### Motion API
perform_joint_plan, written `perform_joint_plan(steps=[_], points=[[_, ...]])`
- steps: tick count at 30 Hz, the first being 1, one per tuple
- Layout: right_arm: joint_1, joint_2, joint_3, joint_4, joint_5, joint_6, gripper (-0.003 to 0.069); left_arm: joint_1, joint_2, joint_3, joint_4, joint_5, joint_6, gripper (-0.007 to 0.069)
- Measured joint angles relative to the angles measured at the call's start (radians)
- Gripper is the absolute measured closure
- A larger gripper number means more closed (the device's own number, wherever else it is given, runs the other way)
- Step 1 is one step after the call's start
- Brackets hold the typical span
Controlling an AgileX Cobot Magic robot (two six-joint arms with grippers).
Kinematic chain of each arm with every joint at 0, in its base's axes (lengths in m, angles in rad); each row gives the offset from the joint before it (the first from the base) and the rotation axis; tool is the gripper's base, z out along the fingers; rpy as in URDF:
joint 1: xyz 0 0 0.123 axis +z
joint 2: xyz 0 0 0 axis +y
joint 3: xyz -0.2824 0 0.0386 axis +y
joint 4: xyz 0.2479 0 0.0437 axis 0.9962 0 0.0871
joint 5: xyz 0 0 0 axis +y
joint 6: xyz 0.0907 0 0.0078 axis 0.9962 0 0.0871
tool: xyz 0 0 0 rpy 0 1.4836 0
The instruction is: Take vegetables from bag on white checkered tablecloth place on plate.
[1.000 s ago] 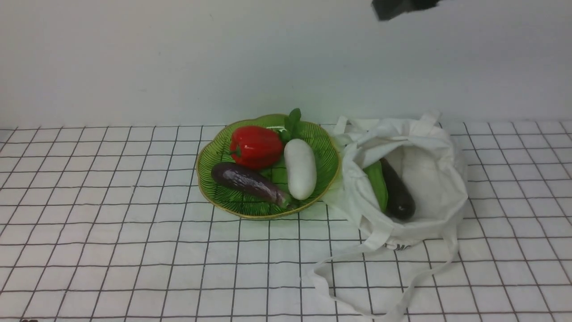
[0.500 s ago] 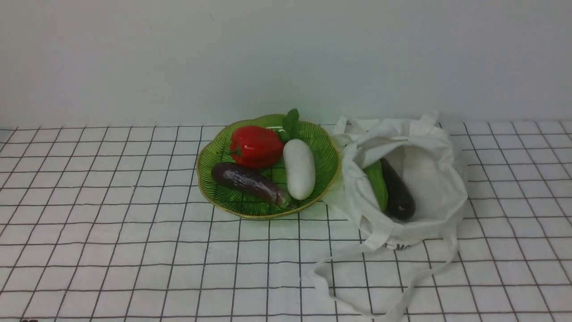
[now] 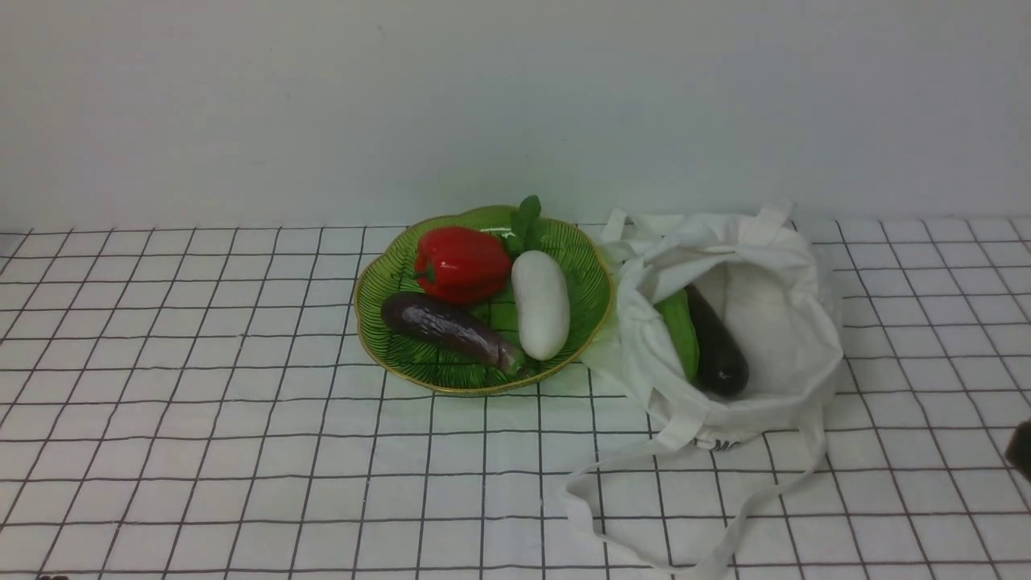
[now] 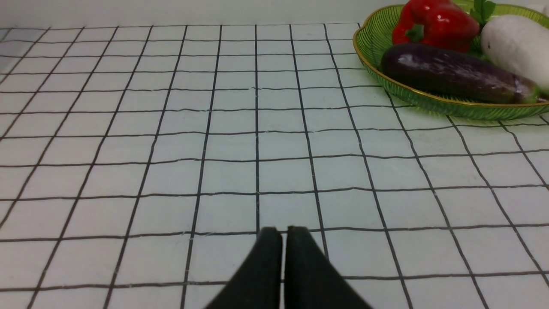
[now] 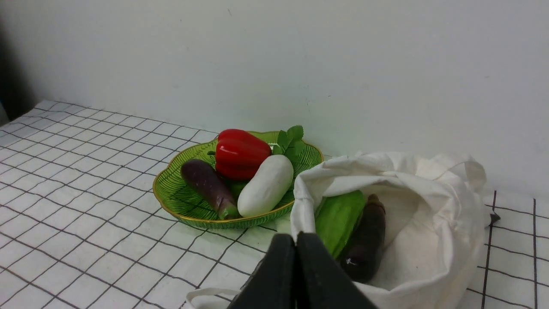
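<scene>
The green plate (image 3: 581, 270) holds a white oblong vegetable (image 3: 540, 304), a purple aubergine (image 3: 447, 326) and a red pepper (image 3: 461, 262). To its right, the white bag (image 3: 773, 266) lies open on the checkered tablecloth (image 3: 201, 362). Inside the bag a long green vegetable (image 3: 679, 334) lies beside a dark aubergine (image 3: 715, 346). My right gripper (image 5: 296, 235) is shut and empty, on the near side of the bag (image 5: 433, 223) and apart from it. My left gripper (image 4: 283, 229) is shut and empty over bare cloth, left of the plate (image 4: 373, 40).
The bag's long straps (image 3: 612, 515) trail over the cloth toward the front edge. A dark bit of my right arm (image 3: 1021, 447) shows at the front view's right edge. A plain white wall (image 3: 322, 105) stands behind the table.
A dark arm part at the front view's top left the picture, and a dark shape now shows at the right edge. The vegetables, plate and bag have not moved.
</scene>
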Motion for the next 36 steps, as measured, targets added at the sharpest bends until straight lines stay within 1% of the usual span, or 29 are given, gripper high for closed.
perform_joint_plan(steps=[14,19,21,23,24,26,27,29,33,36], points=[[0.000,0.000,0.003,0.000,0.038,0.000,0.0673,0.000,0.000,0.000,0.000,0.000,0.000,0.0632],[-0.001,-0.027,0.055,-0.009,0.014,0.022,0.0674,0.000,0.000,0.000,0.000,0.000,0.000,0.0632],[-0.032,-0.071,0.115,-0.036,-0.004,0.037,0.0674,0.000,0.000,0.000,0.000,0.000,0.000,0.0632],[-0.098,-0.115,0.180,-0.052,-0.005,0.067,0.0674,0.000,0.000,0.000,0.000,0.000,0.000,0.0632],[-0.105,-0.115,0.185,-0.052,-0.005,0.067,0.0674,0.000,0.000,0.000,0.000,0.000,0.000,0.0632],[-0.192,-0.160,0.247,-0.063,-0.005,0.111,0.0674,0.000,0.000,0.000,0.000,0.000,0.000,0.0632],[-0.198,-0.163,0.252,-0.063,-0.005,0.113,0.0674,0.000,0.000,0.000,0.000,0.000,0.000,0.0632],[-0.260,-0.208,0.306,-0.085,-0.005,0.130,0.0674,0.000,0.000,0.000,0.000,0.000,0.000,0.0632],[-0.295,-0.276,0.363,-0.122,-0.004,0.134,0.0674,0.000,0.000,0.000,0.000,0.000,0.000,0.0632],[-0.299,-0.315,0.369,-0.125,-0.011,0.134,0.0674,0.000,0.000,0.000,0.000,0.000,0.000,0.0632]])
